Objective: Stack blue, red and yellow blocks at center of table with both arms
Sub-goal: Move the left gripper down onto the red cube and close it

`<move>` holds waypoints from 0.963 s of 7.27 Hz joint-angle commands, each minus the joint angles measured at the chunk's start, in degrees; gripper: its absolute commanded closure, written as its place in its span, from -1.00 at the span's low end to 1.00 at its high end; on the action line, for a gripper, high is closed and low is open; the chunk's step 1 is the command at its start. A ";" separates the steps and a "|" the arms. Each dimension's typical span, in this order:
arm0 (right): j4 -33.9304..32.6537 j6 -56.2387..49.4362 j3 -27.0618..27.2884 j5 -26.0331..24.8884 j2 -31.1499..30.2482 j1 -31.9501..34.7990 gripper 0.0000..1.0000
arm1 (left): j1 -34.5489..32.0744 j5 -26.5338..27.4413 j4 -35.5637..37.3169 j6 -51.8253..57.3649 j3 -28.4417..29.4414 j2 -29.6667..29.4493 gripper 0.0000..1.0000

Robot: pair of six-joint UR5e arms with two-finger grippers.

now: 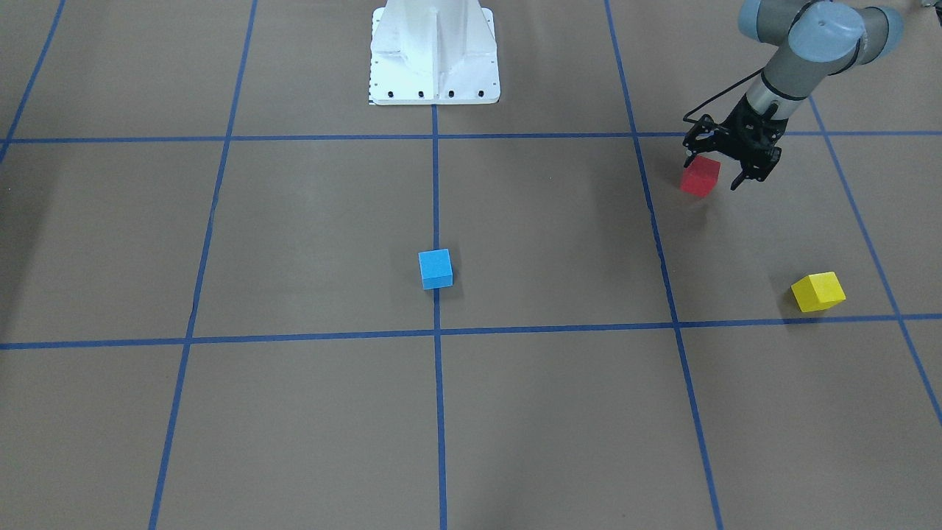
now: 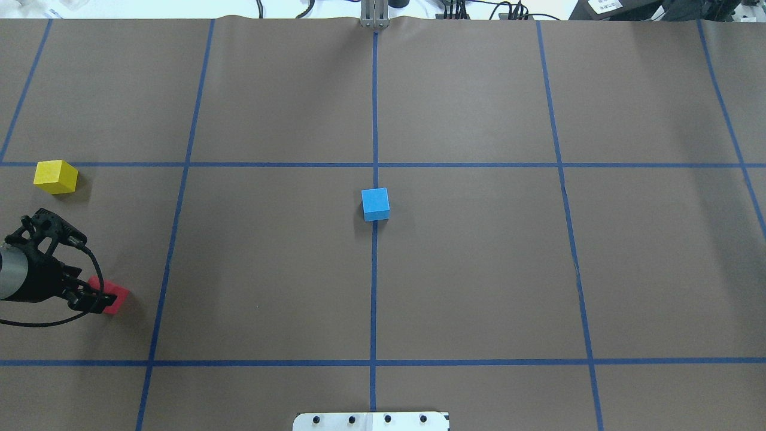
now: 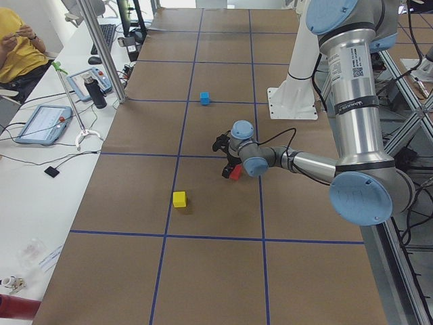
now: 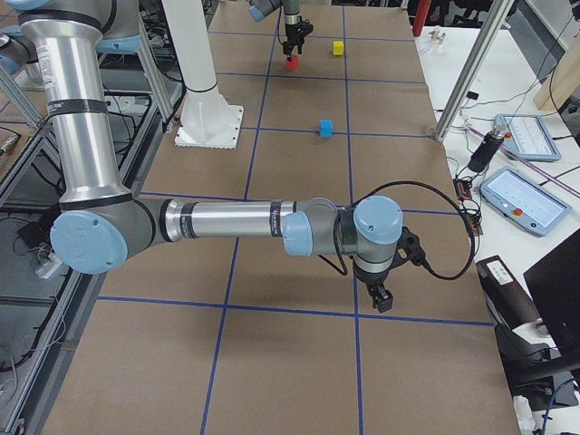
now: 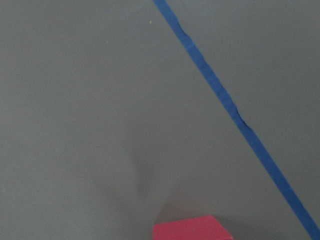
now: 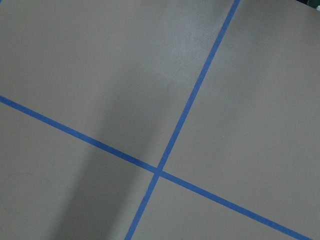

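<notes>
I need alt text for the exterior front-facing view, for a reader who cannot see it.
The left gripper is open, straddling a red block at upper right. A blue block sits mid-view, and a yellow block lies at right.

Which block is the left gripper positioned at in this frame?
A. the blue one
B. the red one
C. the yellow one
B: the left gripper is open at the red block, while the blue block and the yellow block sit apart from it.

Robotics lab, teach pendants (image 4: pixel 526 199) (two), taped-grid table (image 2: pixel 479 269)
</notes>
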 commanded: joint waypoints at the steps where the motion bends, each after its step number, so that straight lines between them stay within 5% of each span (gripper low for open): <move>1: 0.04 0.06 -0.35 -0.06 -0.07 0.00 -0.99 | 3.17 1.15 -0.02 -3.47 0.00 -0.10 -0.70; 3: 0.04 0.06 -0.36 -0.06 -0.16 0.00 -0.99 | 3.80 1.78 -0.02 -4.18 0.00 -0.18 0.63; 4: -0.31 0.24 -0.44 0.03 -0.16 0.00 -0.99 | 3.62 1.78 -0.11 -4.27 -0.09 -0.27 1.00; 6: -0.49 0.42 -1.23 0.03 -0.33 0.00 -0.97 | 2.83 0.12 1.37 -4.45 -4.98 0.16 1.00; 7: -0.49 0.42 -2.10 0.03 -0.51 0.00 -0.94 | 2.31 -1.37 7.65 -4.62 -8.67 -1.14 1.00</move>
